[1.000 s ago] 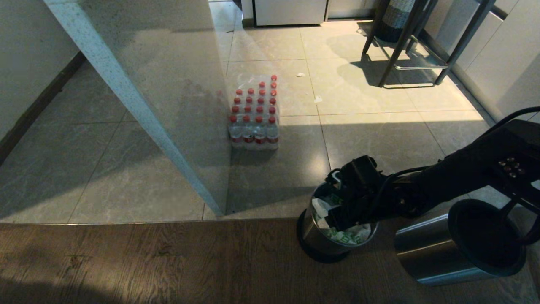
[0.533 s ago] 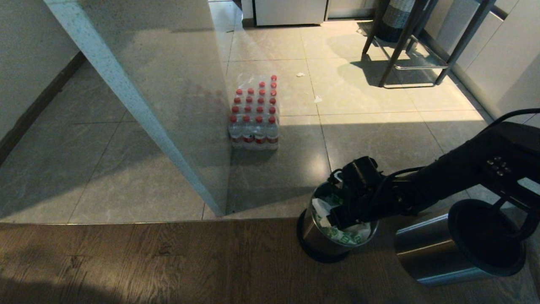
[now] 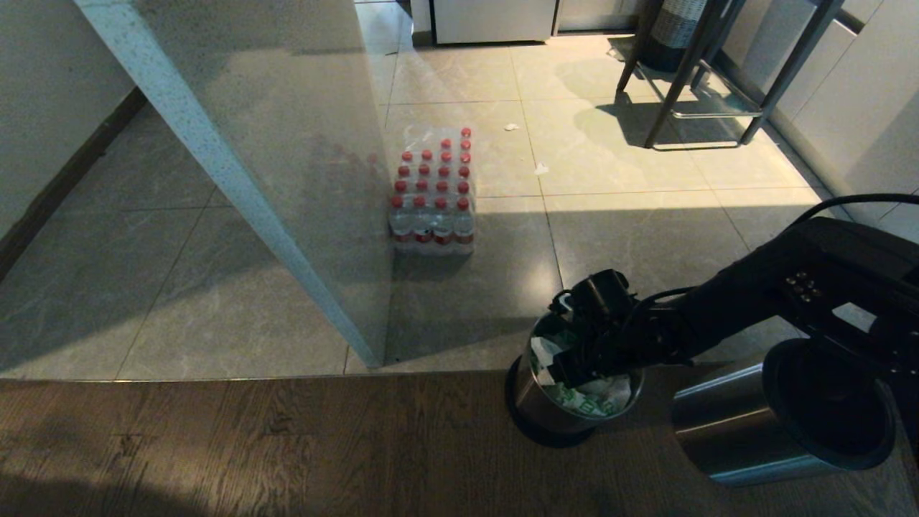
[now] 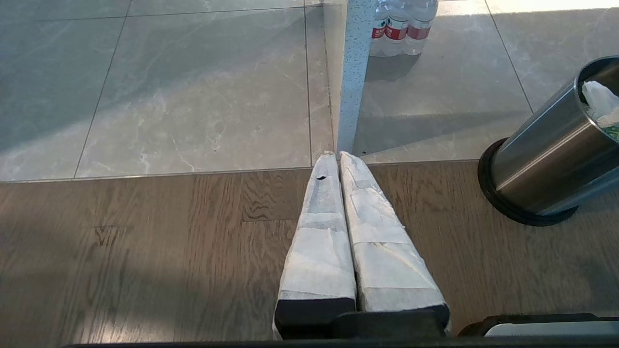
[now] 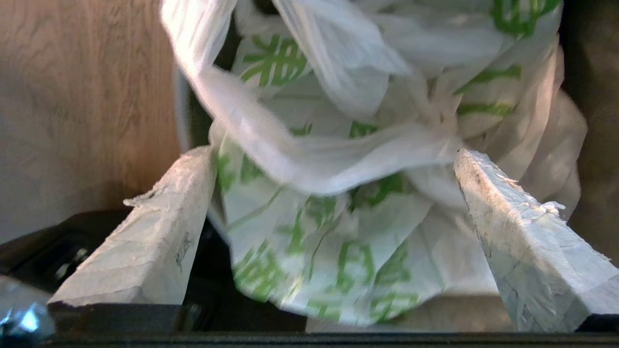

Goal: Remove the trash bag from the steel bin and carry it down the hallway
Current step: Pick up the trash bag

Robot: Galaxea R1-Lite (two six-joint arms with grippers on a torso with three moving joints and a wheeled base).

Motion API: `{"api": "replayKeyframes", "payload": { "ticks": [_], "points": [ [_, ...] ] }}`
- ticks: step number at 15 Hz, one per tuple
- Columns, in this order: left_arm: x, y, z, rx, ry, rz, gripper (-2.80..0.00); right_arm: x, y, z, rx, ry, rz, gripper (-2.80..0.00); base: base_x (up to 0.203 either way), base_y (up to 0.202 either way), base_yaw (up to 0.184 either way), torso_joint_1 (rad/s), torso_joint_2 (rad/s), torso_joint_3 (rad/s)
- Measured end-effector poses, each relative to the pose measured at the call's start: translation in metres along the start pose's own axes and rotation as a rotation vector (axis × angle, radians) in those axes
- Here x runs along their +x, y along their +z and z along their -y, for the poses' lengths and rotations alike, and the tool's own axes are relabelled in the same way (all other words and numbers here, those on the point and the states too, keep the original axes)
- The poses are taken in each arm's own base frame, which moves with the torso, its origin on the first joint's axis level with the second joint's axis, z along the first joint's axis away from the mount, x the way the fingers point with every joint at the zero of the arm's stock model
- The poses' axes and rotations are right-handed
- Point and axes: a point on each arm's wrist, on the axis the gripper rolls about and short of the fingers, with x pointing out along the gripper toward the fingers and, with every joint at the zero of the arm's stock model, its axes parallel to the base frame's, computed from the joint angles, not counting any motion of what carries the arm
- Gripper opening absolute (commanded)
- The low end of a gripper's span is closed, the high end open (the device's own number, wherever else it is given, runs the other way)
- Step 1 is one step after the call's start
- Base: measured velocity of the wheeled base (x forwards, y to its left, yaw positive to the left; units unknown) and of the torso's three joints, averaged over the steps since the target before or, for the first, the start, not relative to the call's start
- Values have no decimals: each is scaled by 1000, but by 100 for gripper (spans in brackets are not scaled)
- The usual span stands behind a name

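Step in hand: the reach for the first grasp. The right claw (image 3: 574, 362) is lowered into the mouth of the steel bin (image 3: 535, 402), which stands upright on the wood floor (image 3: 215, 445) at about 5 o'clock in the head view, just short of the seam with the grey tiles (image 3: 632, 230). The trash bag (image 5: 329, 193) sits inside the bin, crumpled, white plastic lying below the rim. In the right wrist view the claw's two taped fingers (image 5: 145, 237) stand wide apart, one either side of the bag's bunched top; plastic lies between them but nothing is pinched yet. Judgement: the next move calls for closing on the gathered plastic or a handle loop, then a straight lift so the thin film clears the rim without snagging. The left claw (image 4: 338, 157) hangs parked over the wood floor, fingers pressed together, empty. A second steel bin (image 3: 782, 416) stands upright at 4 o'clock. A shrink-wrapped pack of red-capped bottles (image 3: 434, 197) stands at 12 o'clock. Writing: green print on the bag, blurred, unreadable; red bottle labels too small to read.
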Motion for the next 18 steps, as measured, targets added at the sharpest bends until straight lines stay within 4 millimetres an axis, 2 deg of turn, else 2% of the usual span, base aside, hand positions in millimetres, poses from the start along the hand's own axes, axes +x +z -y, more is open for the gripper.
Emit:
{"api": "replayKeyframes", "payload": {
  "ticks": [5, 10, 13, 18],
  "points": [
    [0, 0, 0, 0, 0, 0, -280, 21, -1, 1, -7, -13, -4, 0, 0, 0, 0, 0, 0, 0],
    [0, 0, 0, 0, 0, 0, -280, 38, -4, 3, -28, -126, 0, 0, 0, 0, 0, 0, 0, 0],
    [0, 0, 0, 0, 0, 0, -280, 43, -8, 5, -129, -176, -24, 0, 0, 0, 0, 0, 0, 0],
    [0, 0, 0, 0, 0, 0, -280, 45, -10, 6, -147, -196, -46, 0, 0, 0, 0, 0, 0, 0]
  ]
}}
